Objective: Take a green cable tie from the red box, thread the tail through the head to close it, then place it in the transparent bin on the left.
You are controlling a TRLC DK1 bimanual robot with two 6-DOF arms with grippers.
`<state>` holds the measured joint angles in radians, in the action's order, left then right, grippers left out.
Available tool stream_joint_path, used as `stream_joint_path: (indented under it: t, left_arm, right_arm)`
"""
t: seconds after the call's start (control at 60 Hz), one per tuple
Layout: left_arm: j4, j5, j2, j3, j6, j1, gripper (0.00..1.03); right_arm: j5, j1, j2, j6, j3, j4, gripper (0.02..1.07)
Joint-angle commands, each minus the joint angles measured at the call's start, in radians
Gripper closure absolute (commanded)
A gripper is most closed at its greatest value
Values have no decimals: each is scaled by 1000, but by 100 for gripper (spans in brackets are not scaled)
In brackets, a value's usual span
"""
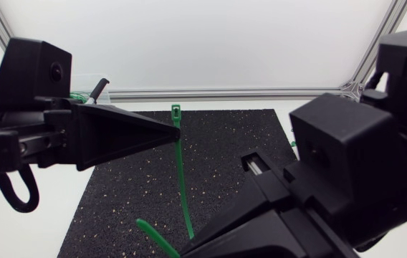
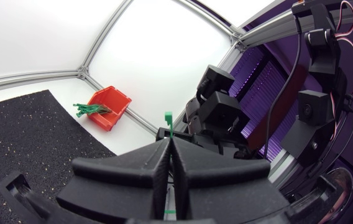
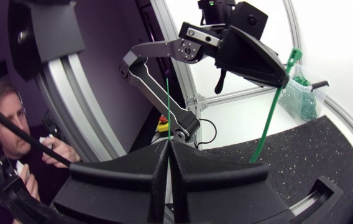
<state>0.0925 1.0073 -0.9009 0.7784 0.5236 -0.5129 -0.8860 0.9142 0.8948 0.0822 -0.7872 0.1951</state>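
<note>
Head view shows the left gripper (image 1: 175, 134) with its fingers pressed together on the green cable tie (image 1: 181, 179) just below its head, above the black mat (image 1: 225, 165). The tie curves down to the right gripper (image 3: 168, 144), whose fingers are likewise closed tight on what seems to be the thin tail. The red box (image 2: 109, 107) sits by the table's edge rail, the transparent bin (image 3: 304, 96) near its far left corner
</note>
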Motion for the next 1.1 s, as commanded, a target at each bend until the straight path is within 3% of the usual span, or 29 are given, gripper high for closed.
stream_joint_path:
  t: [0.0, 0.333, 0.817, 1.083]
  left_arm:
    - [21, -4, 19, -33, 33, -15, 100]
    - [52, -22, 26, -56, 41, -32, 100]
    - [115, -87, 102, -117, 52, 17, 100]
    - [154, -134, 128, -145, 49, 7, 100]
  right_arm:
    - [-22, -20, 10, 203, -32, 4, 101]
    - [-59, -100, 58, 674, -90, 50, 101]
    - [-114, -150, 118, 875, -170, -8, 101]
    - [-125, -144, 122, 961, -187, -11, 101]
